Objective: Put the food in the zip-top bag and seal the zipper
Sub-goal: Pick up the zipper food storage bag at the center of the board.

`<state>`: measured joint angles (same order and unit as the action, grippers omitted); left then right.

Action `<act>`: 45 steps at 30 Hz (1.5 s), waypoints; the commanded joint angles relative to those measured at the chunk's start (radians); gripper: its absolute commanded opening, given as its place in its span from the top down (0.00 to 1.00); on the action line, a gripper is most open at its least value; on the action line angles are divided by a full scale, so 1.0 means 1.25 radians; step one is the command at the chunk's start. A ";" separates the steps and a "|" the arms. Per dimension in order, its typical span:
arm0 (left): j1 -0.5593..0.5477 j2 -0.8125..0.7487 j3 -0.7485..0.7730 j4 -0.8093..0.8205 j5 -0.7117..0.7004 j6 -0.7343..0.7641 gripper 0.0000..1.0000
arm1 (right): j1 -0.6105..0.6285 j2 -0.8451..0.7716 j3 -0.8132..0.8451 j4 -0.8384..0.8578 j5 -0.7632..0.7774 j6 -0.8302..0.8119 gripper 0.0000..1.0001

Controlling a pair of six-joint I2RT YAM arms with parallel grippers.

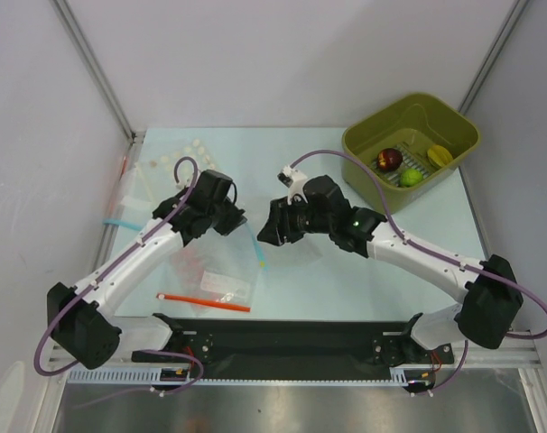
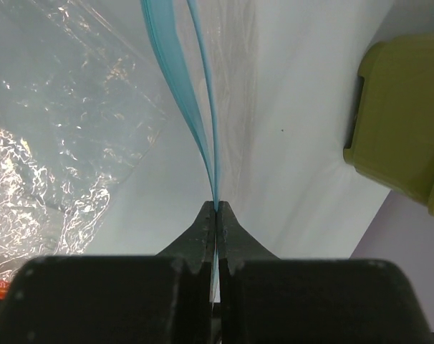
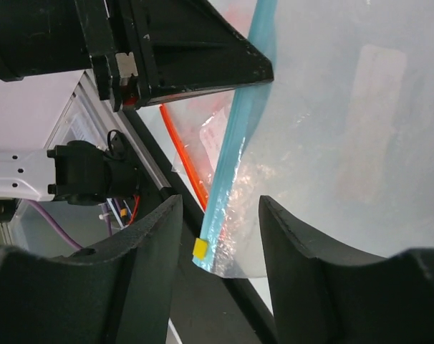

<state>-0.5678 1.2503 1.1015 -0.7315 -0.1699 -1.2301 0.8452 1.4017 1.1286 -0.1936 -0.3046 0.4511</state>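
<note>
The clear zip-top bag (image 1: 228, 257) hangs lifted between the two arms. My left gripper (image 2: 215, 206) is shut on its light blue zipper (image 2: 192, 115), which splits into two strips farther up. My right gripper (image 3: 219, 204) is open, its jaws on either side of the bag's lower corner. That corner carries the zipper (image 3: 228, 158) and a small yellow tab (image 3: 200, 248), and neither jaw touches it. In the top view both grippers (image 1: 240, 221) (image 1: 263, 233) meet mid-table. The food lies in the olive bin: a dark red fruit (image 1: 390, 160), a green one (image 1: 411, 177) and a yellow one (image 1: 439, 155).
The olive bin (image 1: 368, 135) stands at the back right corner. A clear bag with a red-orange strip (image 1: 204, 301) lies flat near the front left. A dotted clear bag (image 1: 179, 158) lies at the back left. The arms' black base rail (image 1: 292, 338) runs along the near edge.
</note>
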 commanded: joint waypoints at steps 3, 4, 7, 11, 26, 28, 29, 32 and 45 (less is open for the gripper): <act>-0.011 0.028 0.075 -0.048 -0.028 -0.063 1.00 | 0.015 0.048 0.053 0.035 0.026 -0.014 0.47; -0.012 0.034 0.080 -0.059 -0.030 -0.066 1.00 | 0.017 0.058 0.054 0.035 0.034 -0.016 0.47; -0.013 0.049 0.097 -0.068 -0.021 -0.077 1.00 | 0.023 0.080 0.069 0.027 0.075 -0.025 0.45; -0.012 0.069 0.118 -0.084 -0.003 -0.071 1.00 | 0.023 0.105 0.078 0.044 0.094 -0.033 0.44; -0.012 0.087 0.140 -0.091 0.016 -0.048 1.00 | 0.036 0.165 0.114 0.055 0.101 -0.037 0.60; -0.012 0.085 0.137 -0.092 0.017 -0.046 1.00 | 0.034 0.162 0.111 0.053 0.104 -0.037 0.74; -0.012 0.082 0.135 -0.090 0.017 -0.042 1.00 | 0.036 0.161 0.111 0.053 0.103 -0.036 0.87; -0.011 0.075 0.129 -0.073 0.022 -0.022 0.95 | 0.034 0.148 0.103 0.055 0.099 -0.028 1.00; 0.036 -0.005 0.169 -0.090 0.050 0.197 0.34 | -0.051 0.067 -0.022 0.210 -0.048 0.109 1.00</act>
<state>-0.5331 1.3075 1.2518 -0.8261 -0.1246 -1.0889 0.8009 1.5463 1.1145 -0.0380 -0.3111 0.5282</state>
